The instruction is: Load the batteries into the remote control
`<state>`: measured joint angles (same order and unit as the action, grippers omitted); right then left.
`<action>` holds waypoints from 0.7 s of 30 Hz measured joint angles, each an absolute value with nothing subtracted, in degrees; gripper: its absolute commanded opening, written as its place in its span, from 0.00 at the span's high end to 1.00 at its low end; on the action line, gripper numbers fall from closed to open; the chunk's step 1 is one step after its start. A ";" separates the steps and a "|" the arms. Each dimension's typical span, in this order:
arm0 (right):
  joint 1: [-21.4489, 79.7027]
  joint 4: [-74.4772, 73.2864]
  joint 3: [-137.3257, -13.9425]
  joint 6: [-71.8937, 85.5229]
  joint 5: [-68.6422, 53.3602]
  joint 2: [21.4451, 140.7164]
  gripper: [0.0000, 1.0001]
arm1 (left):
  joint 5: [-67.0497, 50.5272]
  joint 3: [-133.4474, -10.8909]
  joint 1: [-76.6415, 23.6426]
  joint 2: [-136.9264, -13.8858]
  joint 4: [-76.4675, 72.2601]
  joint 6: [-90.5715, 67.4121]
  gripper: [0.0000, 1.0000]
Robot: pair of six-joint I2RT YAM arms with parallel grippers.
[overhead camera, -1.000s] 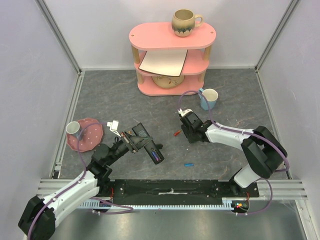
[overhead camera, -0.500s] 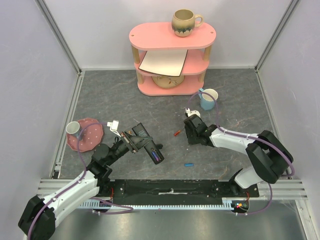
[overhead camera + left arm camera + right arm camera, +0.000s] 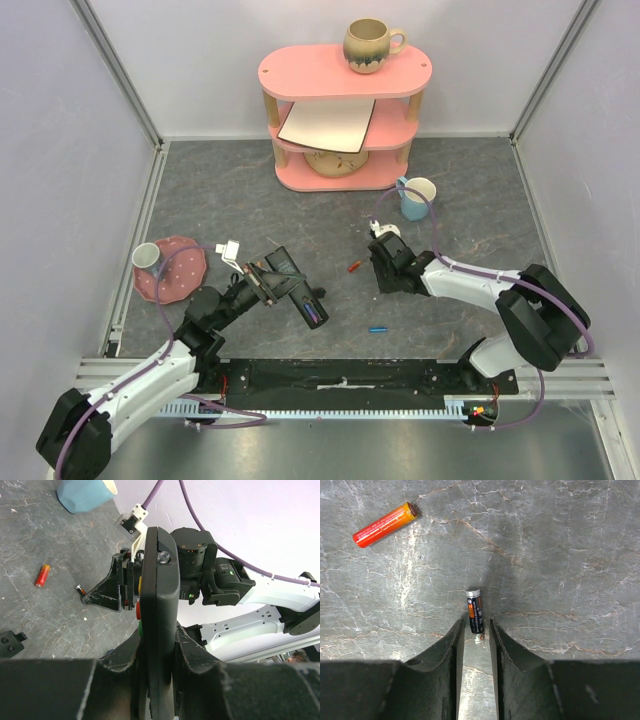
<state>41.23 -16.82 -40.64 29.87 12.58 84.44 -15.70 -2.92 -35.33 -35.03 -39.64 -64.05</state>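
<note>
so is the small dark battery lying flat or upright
Lying flat: the small dark cylindrical battery rests lengthwise on the grey stone-patterned table.

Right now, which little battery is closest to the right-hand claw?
The dark battery, right at the right gripper's fingertips; the orange-red battery lies farther away.

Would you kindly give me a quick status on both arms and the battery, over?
Left gripper shut on remote control. Right gripper open, fingertips straddling dark battery on the table, not yet clamped. Orange cell lies apart; nothing blocking.
</note>
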 measured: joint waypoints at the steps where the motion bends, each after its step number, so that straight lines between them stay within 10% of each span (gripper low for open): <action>1: 41.32 -16.82 -40.62 29.82 12.62 84.44 0.67 | -15.70 -2.92 -35.33 -35.16 -39.66 -64.05 0.98; 10: 41.85 -16.32 -40.56 28.69 12.93 84.66 1.00 | -15.70 -2.92 -35.33 -35.22 -40.51 -64.07 0.98; 21: 42.39 -20.78 -40.93 32.38 8.25 70.30 1.00 | -15.66 -2.92 -35.33 -40.42 -41.98 -64.05 0.98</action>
<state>42.39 -20.78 -40.93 32.38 8.25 70.30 -15.66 -2.92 -35.33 -40.42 -41.98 -64.05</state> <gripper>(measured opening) 0.019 0.266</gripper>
